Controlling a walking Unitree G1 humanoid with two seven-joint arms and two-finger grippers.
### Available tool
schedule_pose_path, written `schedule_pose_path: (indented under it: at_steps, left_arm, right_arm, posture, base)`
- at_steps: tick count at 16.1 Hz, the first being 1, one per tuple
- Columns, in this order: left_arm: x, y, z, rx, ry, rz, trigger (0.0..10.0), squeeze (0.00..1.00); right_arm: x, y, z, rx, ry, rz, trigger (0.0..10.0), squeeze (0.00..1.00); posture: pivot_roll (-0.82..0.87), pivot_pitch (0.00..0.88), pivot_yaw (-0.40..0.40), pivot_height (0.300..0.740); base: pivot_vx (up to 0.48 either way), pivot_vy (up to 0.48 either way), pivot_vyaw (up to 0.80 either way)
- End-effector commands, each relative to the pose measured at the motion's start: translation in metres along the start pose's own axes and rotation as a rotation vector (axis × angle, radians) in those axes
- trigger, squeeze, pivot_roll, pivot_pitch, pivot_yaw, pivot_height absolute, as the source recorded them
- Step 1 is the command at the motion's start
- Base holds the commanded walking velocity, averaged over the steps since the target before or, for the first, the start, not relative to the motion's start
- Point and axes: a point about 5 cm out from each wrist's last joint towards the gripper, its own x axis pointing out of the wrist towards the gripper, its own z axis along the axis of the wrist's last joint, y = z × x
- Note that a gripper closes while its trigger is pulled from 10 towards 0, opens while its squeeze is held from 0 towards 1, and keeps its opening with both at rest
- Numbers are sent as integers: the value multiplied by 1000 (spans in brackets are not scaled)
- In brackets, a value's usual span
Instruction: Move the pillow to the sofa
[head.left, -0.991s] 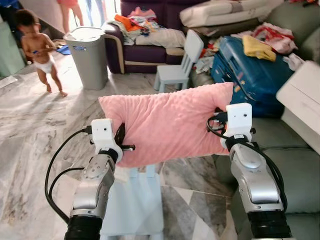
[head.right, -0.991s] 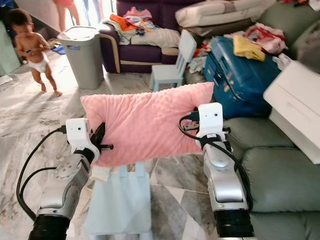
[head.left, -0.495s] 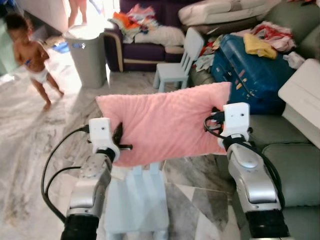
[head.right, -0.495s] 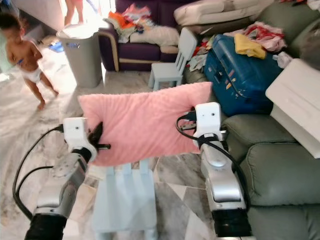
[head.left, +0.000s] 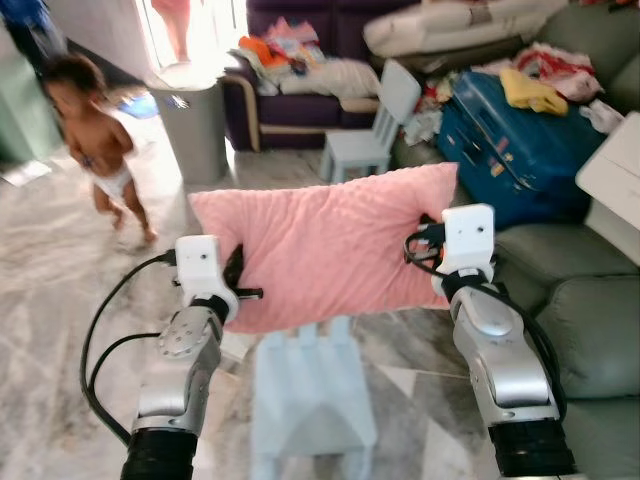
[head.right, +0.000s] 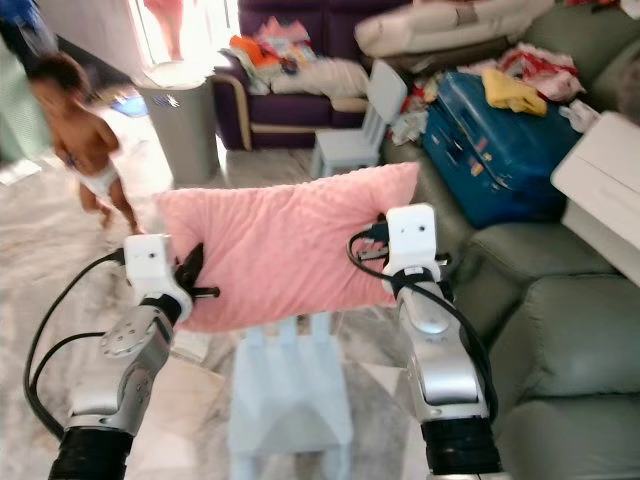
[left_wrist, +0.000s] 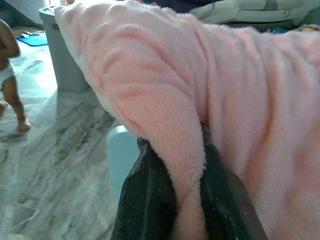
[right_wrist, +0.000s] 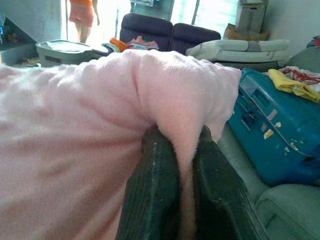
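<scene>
I hold a pink fleece pillow (head.left: 330, 245) stretched between both arms, above the floor. My left gripper (head.left: 238, 288) is shut on its left edge; the left wrist view has pink cloth pinched between black fingers (left_wrist: 150, 200). My right gripper (head.left: 425, 245) is shut on its right edge, the fingers (right_wrist: 155, 200) squeezing a fold. A grey-green sofa (head.left: 590, 320) lies to my right, its nearest cushions bare.
A pale blue child's chair (head.left: 310, 395) lies just below the pillow. A small child (head.left: 105, 150) walks at the left by a grey bin (head.left: 195, 125). A blue suitcase (head.left: 510, 145), white box (head.left: 615, 185), another small chair (head.left: 375, 135) and a purple sofa (head.left: 290, 85) with clothes stand beyond.
The camera has swung to the left, so the whole scene sits further right. The child has walked nearer. Both grippers keep their hold on the pillow.
</scene>
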Motion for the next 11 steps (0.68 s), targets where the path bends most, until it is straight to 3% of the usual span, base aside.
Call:
schedule_pose_path:
  at_steps: [1,8,11]
  left_arm:
    - [3,-12,2,1,-5,-36,10000,0]
    - [3,-14,3,-7,-15,-53,10000,0]
    - [3,-15,3,-15,-12,-62,10000,0]
  right_arm:
    - [0,-11,5,-4,-21,-41,10000,0]
    - [1,-11,5,-3,-19,-39,10000,0]
    - [1,-11,6,-4,-15,-37,10000,0]
  posture:
    - [-44,0,-8,740]
    - [-45,0,-11,740]
    - [-47,0,-14,740]
  base:
    - [0,439,0]
    - [0,35,0]
    - [0,0,-792]
